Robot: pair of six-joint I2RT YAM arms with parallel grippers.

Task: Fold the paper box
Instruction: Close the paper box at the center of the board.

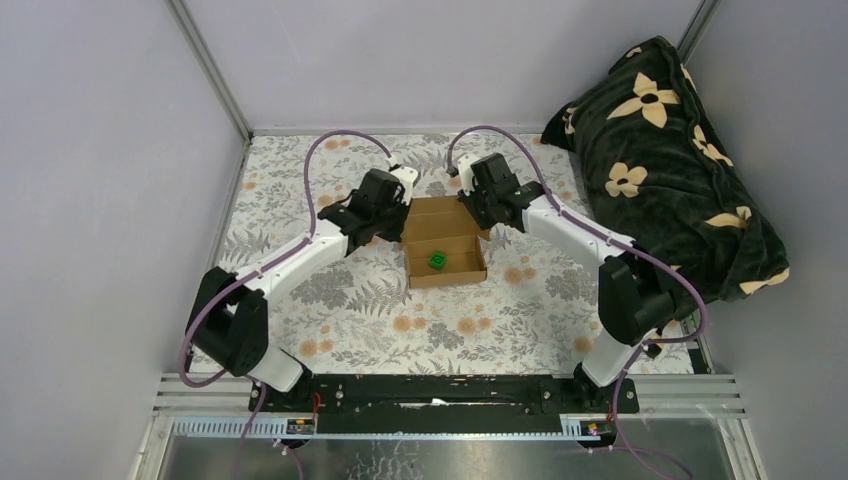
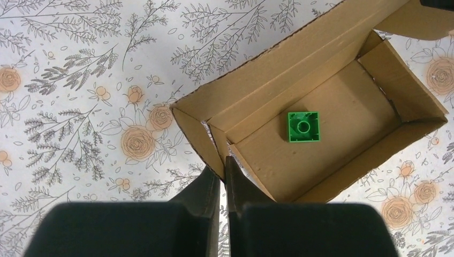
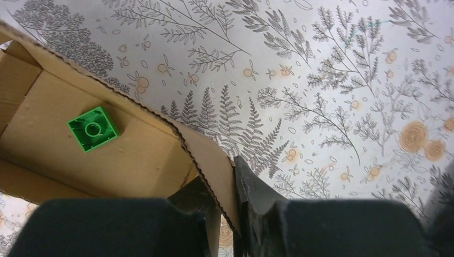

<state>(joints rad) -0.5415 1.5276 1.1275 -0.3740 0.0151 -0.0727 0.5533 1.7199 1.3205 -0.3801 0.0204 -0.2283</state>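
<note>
- While both arms reach in from the near edge in the overhead view, the paper box [image 1: 445, 262] sits mid-table on a flower-printed cloth [image 1: 330, 300]. It is an open brown tray with its lid panel held raised on the far side and a green toy brick [image 1: 437, 260] inside. The left gripper [image 1: 402, 212] and right gripper [image 1: 472, 208] meet it at opposite sides near the lid crease, probably to steady the lid for the fold. A dark flowered blanket [image 1: 670, 170] is bunched at the right, well apart.
- From the left wrist, the two black fingers [image 2: 206, 187] are pressed almost together. The lid's side flap runs into the thin slit between them, which reads as a pinch on that flap's near corner. The brick lies hollow side up on the box floor, touching no wall.
- From the right wrist, a cardboard side flap with a wavy cut edge passes between the fingers [image 3: 257, 193], which clamp it from both sides. Gripping both ends likely lets the arms tuck the sides. With the lid not yet closed, the fold looks only partly done.
</note>
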